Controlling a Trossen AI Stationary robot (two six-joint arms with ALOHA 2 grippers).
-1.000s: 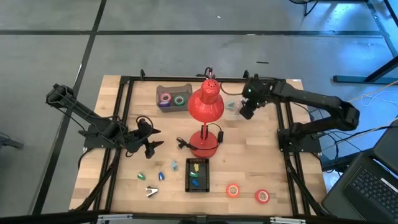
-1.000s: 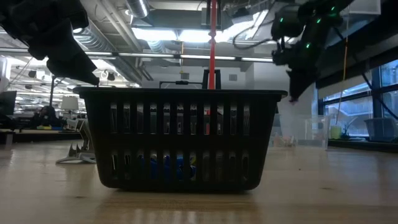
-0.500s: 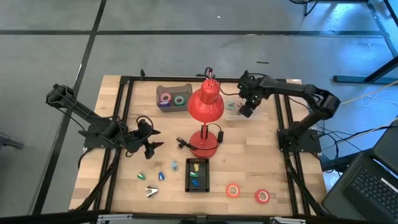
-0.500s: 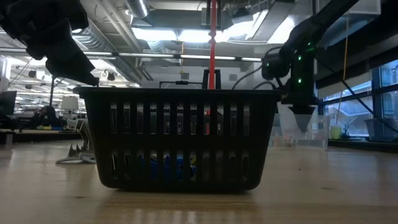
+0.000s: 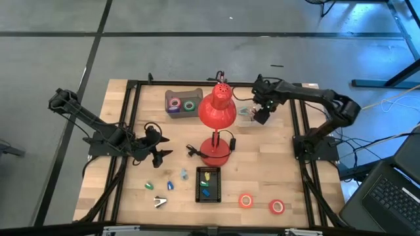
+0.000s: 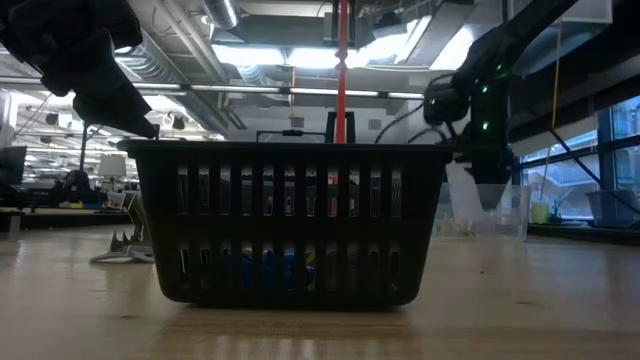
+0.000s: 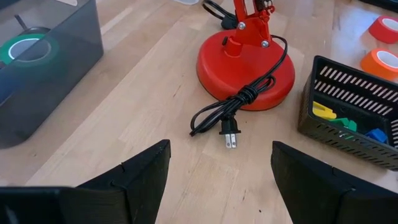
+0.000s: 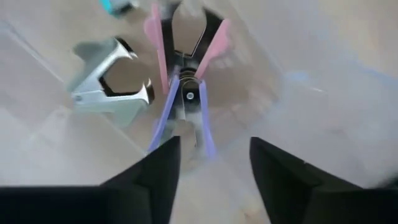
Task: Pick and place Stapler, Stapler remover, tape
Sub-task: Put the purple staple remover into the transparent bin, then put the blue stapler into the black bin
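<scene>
My right gripper [image 5: 260,117] [image 8: 214,163] points down, open, into a clear container [image 5: 245,113] [image 6: 512,212] beside the red lamp. A pink-and-purple stapler remover [image 8: 186,74] and a silver one [image 8: 109,93] lie on the container's floor, below and clear of the fingers. More stapler removers [image 5: 170,185] lie on the table at the near left. Two tape rolls [image 5: 182,103] sit in a grey bin. An orange tape roll [image 5: 246,200] and a red one [image 5: 276,207] lie flat near the front edge. My left gripper [image 5: 158,148] [image 7: 217,168] waits open at the left. No stapler can be made out.
The red lamp [image 5: 216,113] stands mid-table, its cord and plug [image 7: 231,118] coiled by its base. A black basket [image 5: 209,184] [image 6: 290,222] with small yellow, green and blue pieces stands near the front. Bare wood lies at the right.
My right gripper has gone down into the clear container and tipped until it points straight down. Its arm has folded higher at the elbow. The left arm has kept still.
</scene>
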